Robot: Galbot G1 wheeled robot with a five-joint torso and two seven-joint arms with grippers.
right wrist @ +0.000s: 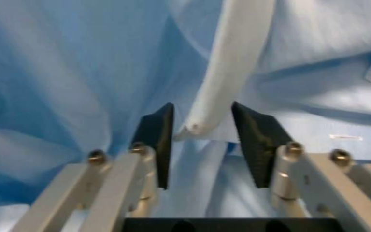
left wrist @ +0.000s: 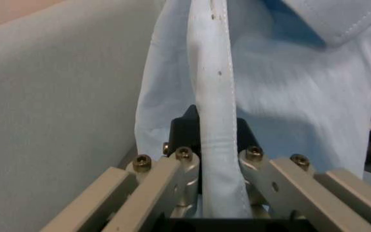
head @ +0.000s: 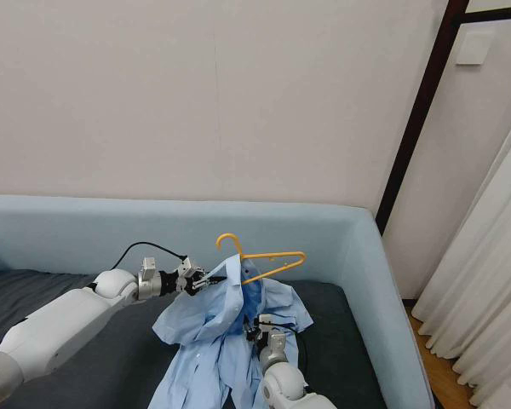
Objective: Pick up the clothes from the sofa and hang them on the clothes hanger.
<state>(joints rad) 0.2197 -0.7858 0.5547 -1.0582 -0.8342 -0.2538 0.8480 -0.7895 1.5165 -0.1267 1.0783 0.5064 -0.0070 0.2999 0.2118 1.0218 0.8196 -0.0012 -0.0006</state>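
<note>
Shirt [head: 203, 342] draped on orange hanger [head: 277, 254] above sofa [head: 68, 230]. L gripper [head: 206, 279] at hanger's 8 o'clock, fingers pinching shirt edge. R gripper [head: 257, 328] at 6 o'clock, fingers spread astride fabric strip.

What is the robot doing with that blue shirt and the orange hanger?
The robot is working to get a light blue shirt onto an orange hanger over the sofa. Its left tool pinches a strip of the shirt and holds it up, with the hanger sticking out near the collar. Its right tool is lower, open, with a fabric edge between its fingers but not clamped.
</note>
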